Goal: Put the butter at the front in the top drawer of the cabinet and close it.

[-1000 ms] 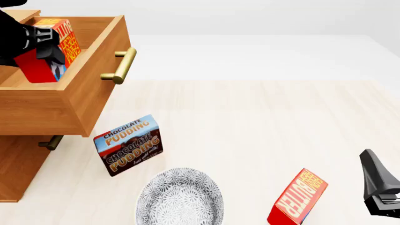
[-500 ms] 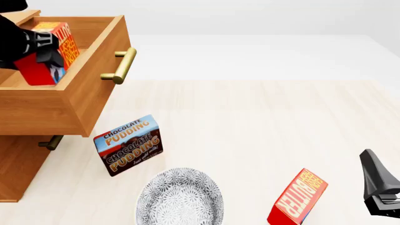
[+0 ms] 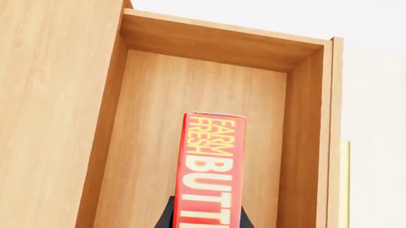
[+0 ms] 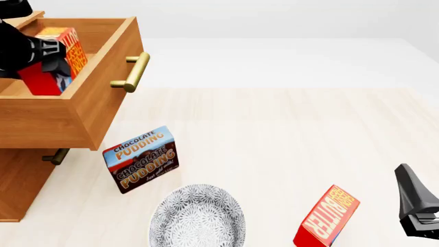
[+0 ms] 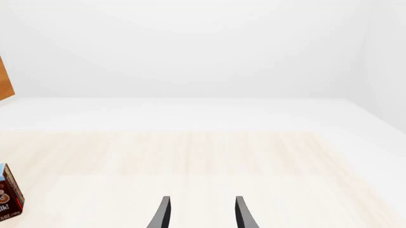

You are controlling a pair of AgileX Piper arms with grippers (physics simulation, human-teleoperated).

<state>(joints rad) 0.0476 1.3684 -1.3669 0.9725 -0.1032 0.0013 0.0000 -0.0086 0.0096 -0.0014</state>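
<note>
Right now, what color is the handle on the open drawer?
Shiny brass-gold, a round bar handle on the top drawer. The front view shows it best.

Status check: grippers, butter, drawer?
Left gripper shut on butter, inside open top drawer. Right gripper open, idle. Nothing blocking the drawer; cabinet below.

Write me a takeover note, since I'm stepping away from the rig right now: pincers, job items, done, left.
Left pincer: shut on the butter, held inside the open top drawer of the cabinet.
Right pincer: open, holding nothing, low at the table's right.
Second butter carton stands on the table.
Done: butter carried into the drawer.
Left: release it, withdraw, push the drawer shut by its handle.
</note>
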